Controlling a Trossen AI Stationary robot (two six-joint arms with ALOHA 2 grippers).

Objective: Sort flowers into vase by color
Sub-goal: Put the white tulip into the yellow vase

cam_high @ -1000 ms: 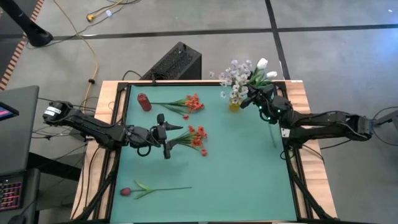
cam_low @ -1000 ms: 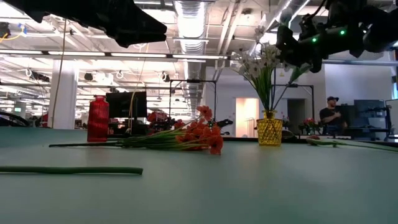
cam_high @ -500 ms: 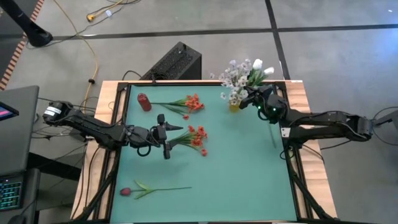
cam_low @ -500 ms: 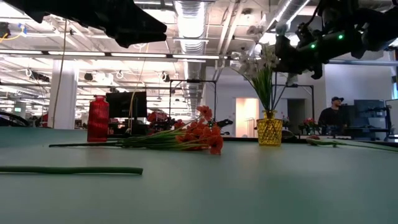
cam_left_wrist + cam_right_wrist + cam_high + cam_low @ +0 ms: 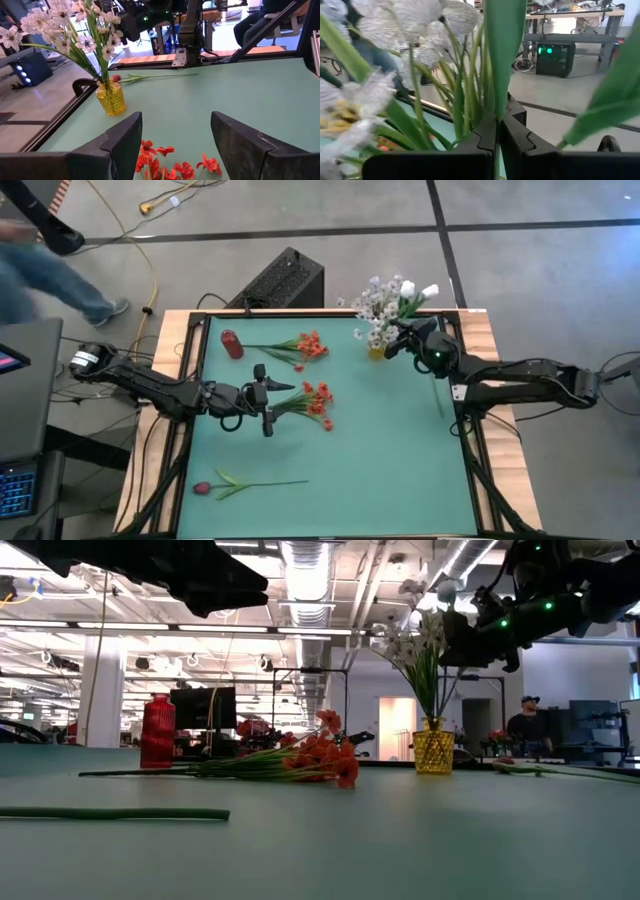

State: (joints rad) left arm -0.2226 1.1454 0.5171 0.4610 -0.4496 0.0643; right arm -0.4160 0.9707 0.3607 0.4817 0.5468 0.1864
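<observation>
Between my right tool's (image 5: 496, 132) closed fingers a white-bud stem (image 5: 496, 55) stands clamped, pressed among white sprays (image 5: 378, 308) over the yellow vase (image 5: 376, 351) at the tabletop's (image 5: 400, 460) far edge. Nearer, my left tool (image 5: 266, 398) hovers spread apart just beside red-orange blossoms (image 5: 317, 402); a red vase (image 5: 232, 343) stands beyond.

Robotics lab: open ceiling ducts (image 5: 305, 570), workbenches (image 5: 570, 22), cables (image 5: 150, 250).
</observation>
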